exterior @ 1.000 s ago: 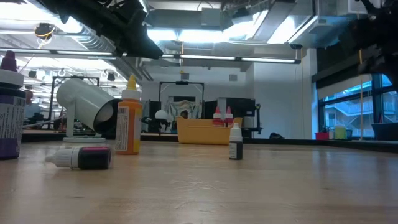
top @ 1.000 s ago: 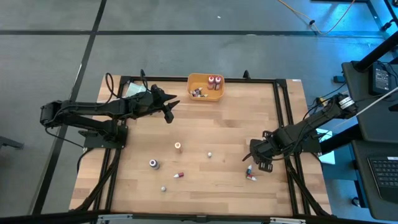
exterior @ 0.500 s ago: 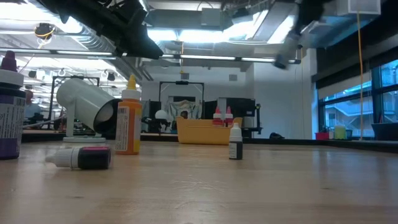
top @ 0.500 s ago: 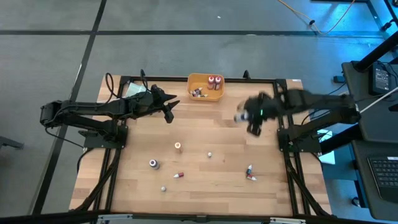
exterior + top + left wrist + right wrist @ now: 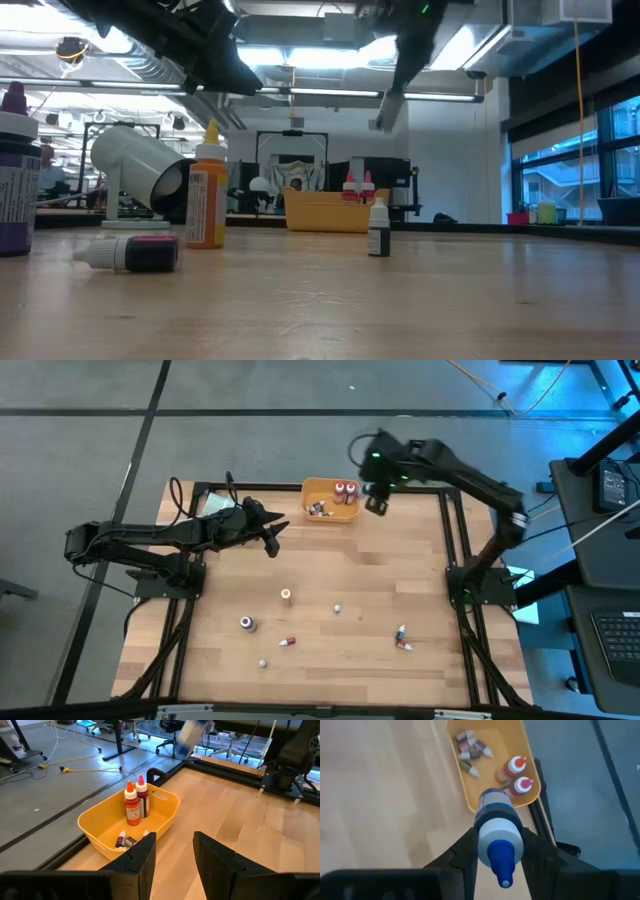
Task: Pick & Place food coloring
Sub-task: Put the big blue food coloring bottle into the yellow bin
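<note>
My right gripper hangs high over the table's far edge, just right of the orange bin, and is shut on a food coloring bottle with a dark blue body, white label and blue cap. The bottle also shows blurred in the left wrist view. My left gripper stands open left of the bin with nothing between its fingers. In the bin stand two red bottles beside several tiny ones. Several more food coloring bottles stand or lie loose on the table. My right gripper pinches the bottle's round body between its two fingers, one on each side. It comes from above, slanting down. The bottle lies along the fingers with its blue cap toward the wrist, lifted clear of table and bin.
A white cylinder on a stand shows beyond the table, behind an orange bottle and a purple one. A small dark bottle stands mid-table and another lies flat. Bare wood stretches between the bin and the loose bottles.
My right gripper has risen from the table's near right part and swung fast toward the far edge, ending up high beside the bin. It stays shut on the blue-capped bottle, which went with it, clear of the table.
</note>
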Controlling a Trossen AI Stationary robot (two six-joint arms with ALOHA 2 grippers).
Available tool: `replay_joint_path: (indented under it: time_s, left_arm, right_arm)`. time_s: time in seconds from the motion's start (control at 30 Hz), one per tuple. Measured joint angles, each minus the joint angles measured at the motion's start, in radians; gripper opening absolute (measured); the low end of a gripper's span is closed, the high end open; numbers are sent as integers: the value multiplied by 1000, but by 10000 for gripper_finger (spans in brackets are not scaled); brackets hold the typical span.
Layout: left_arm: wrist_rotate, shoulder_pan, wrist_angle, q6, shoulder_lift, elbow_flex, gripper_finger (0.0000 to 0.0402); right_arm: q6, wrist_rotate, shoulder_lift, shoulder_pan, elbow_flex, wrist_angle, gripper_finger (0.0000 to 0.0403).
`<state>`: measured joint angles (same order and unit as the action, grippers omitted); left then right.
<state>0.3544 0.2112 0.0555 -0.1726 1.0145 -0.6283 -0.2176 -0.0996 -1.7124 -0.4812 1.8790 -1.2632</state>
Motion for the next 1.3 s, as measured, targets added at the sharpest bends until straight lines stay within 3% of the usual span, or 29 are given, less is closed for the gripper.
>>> replay_joint_path:
  time_s: [0.17, 0.4, 0.97, 1.17, 1.3]
  left_arm:
    - [-1, 0, 0, 0, 0, 0, 127]
    - [-1, 0, 0, -6, 0, 0, 127]
    - [-1, 0, -7, -6, 0, 0, 127]
    - [0, 0, -7, -6, 0, 0, 127]
    - [0, 0, -7, -6, 0, 0, 127]
  right_arm:
    - [-74, -27, -169, -19, 23, -4, 123]
    - [-118, -36, -312, -34, 24, 25, 123]
    - [-118, -11, -441, -84, 25, 107, 123]
    - [-117, -13, -457, -84, 25, 146, 173]
    - [-117, -13, -458, -84, 25, 165, 183]
